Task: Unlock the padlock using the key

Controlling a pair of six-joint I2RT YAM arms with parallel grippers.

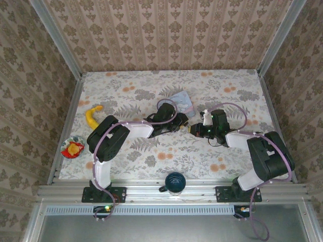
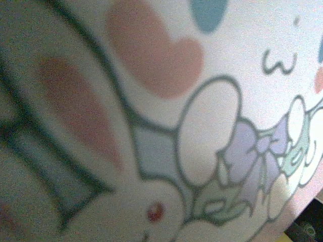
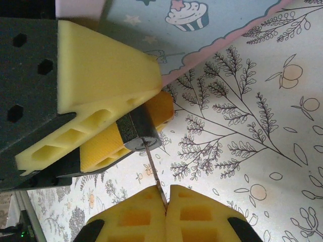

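Close up, from the right wrist, we see the right gripper (image 3: 166,194) with its 2 yellow foam pads (image 3: 202,212) pressed flat together, pinching the thin, flat metal blade of the key (image 3: 155,171). The blade runs straight up to the rounded grey end of the padlock (image 3: 137,132), a small, dark, blocky body, and meets it there. We cannot tell how far it sits inside. The padlock is clamped in the left gripper (image 1: 182,126), held against its wedge-shaped foam fingers (image 3: 101,70), 1 pale yellow and 1 deeper orange, both moulded with hollow cells. Just behind them lies the tin (image 3: 212,35), a flat, pale blue rectangle with a pink scalloped border and a printed cupcake. From above, the 2 grippers meet tip to tip near the middle of the table (image 1: 151,156), just in front of the tin, over a cloth printed with ferns and small orange fruit. The left wrist view presses close to the tin's smooth cartoon face, blurred: dark outlines, pink hearts and a lilac bow. Well apart to the left lie a curved yellow banana (image 1: 92,115) and a small round plate (image 1: 73,147) with something red and yellow on it. A dark round mug (image 1: 175,182) stands at the near edge between the arm bases.
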